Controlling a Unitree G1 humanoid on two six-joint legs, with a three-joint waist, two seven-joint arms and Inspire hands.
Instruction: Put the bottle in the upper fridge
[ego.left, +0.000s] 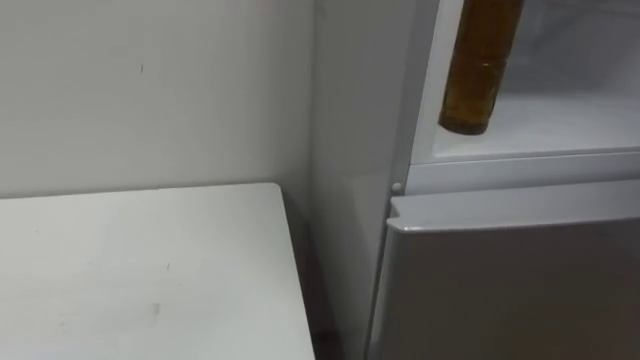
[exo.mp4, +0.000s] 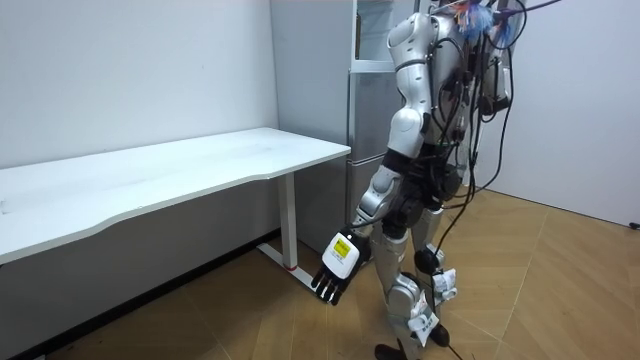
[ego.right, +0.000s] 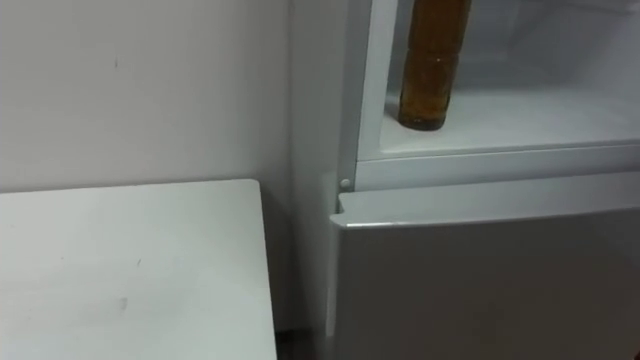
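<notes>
A bottle (ego.left: 480, 60) of amber liquid is inside the open upper fridge compartment (ego.left: 570, 125), near its left wall. Its base sits at the white shelf floor, and I cannot tell whether it rests there or hangs just above. The picture's upper edge cuts off its top, along with whatever holds it. In the right eye view the bottle (ego.right: 432, 60) looks nearly upright. In the room view I stand close against the fridge (exo.mp4: 365, 110). My left hand (exo.mp4: 335, 270) hangs at my side with its fingers straight and nothing in it.
The shut lower fridge door (ego.left: 520, 290) is right below the compartment. A white table (ego.left: 140, 270) stands against the wall to the fridge's left, with a narrow gap between them. In the room view, wooden floor (exo.mp4: 540, 290) lies behind me.
</notes>
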